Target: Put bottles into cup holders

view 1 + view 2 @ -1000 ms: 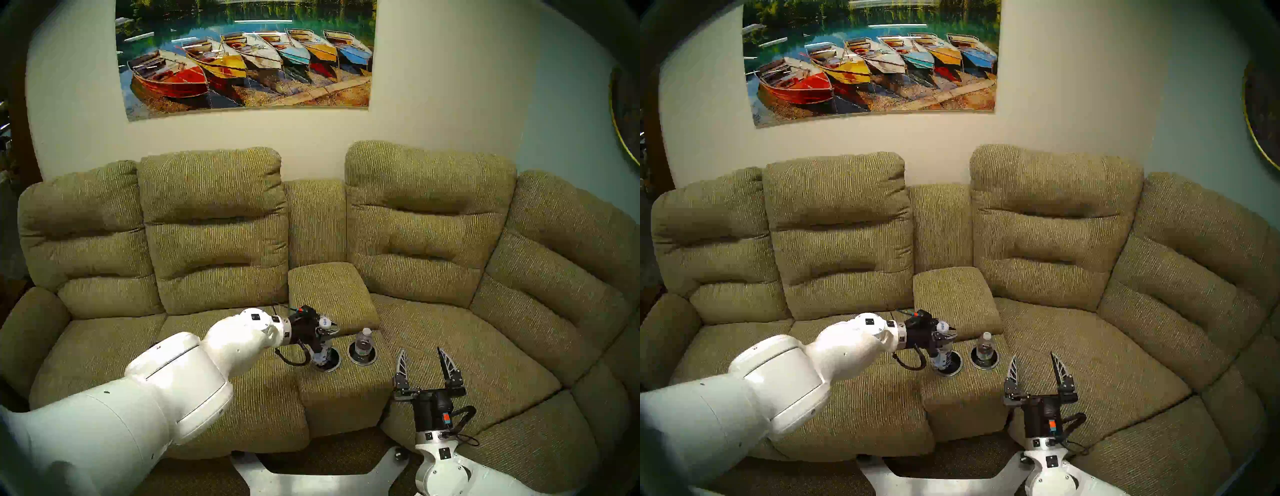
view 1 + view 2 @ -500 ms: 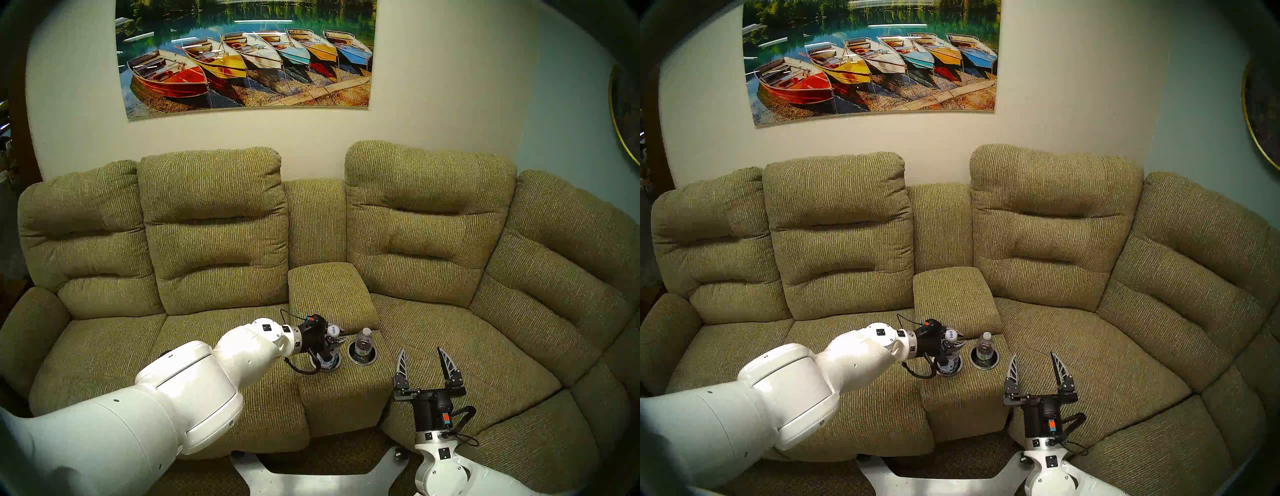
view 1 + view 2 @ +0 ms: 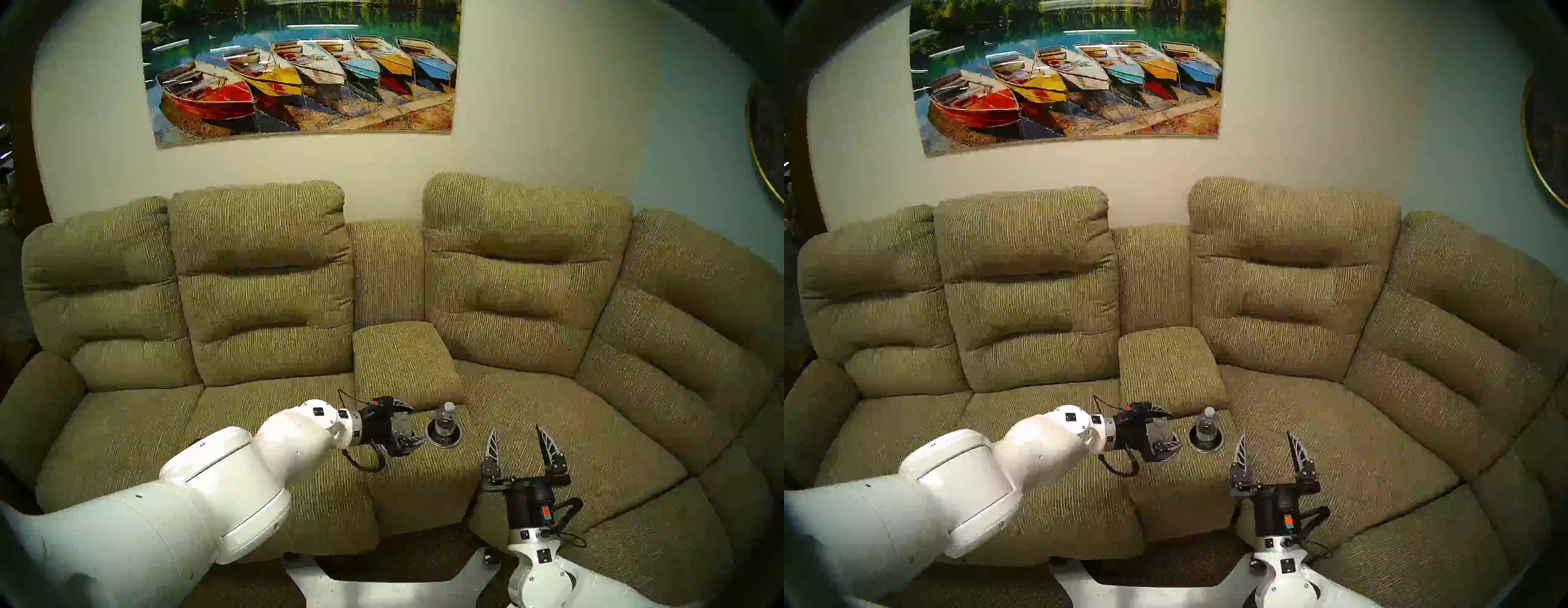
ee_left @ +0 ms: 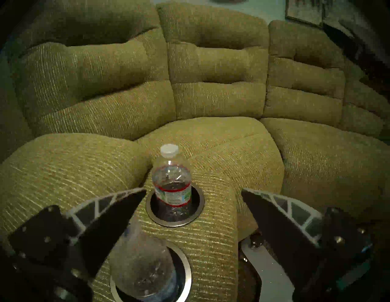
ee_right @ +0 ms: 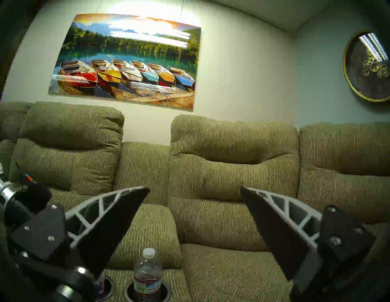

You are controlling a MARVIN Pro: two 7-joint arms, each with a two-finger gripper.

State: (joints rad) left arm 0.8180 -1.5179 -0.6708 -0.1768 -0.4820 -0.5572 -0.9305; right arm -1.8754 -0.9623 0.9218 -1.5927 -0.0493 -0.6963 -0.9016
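Two cup holders sit side by side in the sofa's console. The right cup holder (image 3: 443, 440) (image 4: 175, 221) holds an upright clear bottle (image 3: 445, 418) (image 4: 172, 181) with a white cap and a red-edged label. The other bottle (image 3: 400, 426) (image 4: 145, 267) stands in the left cup holder (image 4: 188, 272), blurred and close in the left wrist view. My left gripper (image 3: 406, 423) (image 4: 193, 189) is open, its fingers spread on either side of that bottle. My right gripper (image 3: 519, 441) (image 5: 194, 186) hangs open and empty, in front and to the right of the console.
The console's padded lid (image 3: 405, 361) rises just behind the holders. Olive sofa seats (image 3: 572, 446) lie to both sides, with tall back cushions behind. A boat picture (image 3: 301, 72) hangs on the wall. My white base (image 3: 382, 590) stands below the sofa's front edge.
The left gripper came down with its bottle into the left cup holder and then opened off it. The right arm and the right bottle have not moved.
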